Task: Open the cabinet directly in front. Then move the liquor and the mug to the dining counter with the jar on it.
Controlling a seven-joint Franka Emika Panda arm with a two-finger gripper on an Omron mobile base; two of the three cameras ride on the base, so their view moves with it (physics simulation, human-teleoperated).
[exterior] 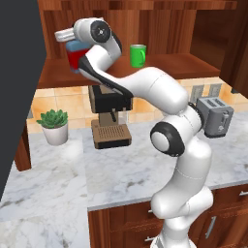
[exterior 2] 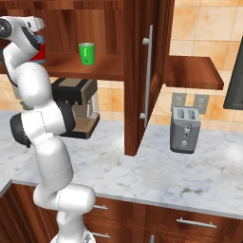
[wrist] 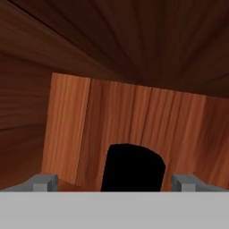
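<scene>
Cabinet point(exterior 2: 137, 71) doors stand open, gripper point(wrist: 114, 181) spread wide either side of the liquor bottle point(exterior: 75, 57) on the shelf, green mug point(exterior: 137, 55) nearby.

no readable text, label, brand, number or sign anywhere. mug point(exterior: 138, 55): plain green, no print. red-bodied bottle point(exterior: 74, 57) on the cabinet shelf: no legible label. toaster point(exterior 2: 185, 129): bare grey metal, no markings. coffee machine point(exterior: 110, 116): no lettering. wall outlets point(exterior 2: 200, 102): blank plates.
</scene>
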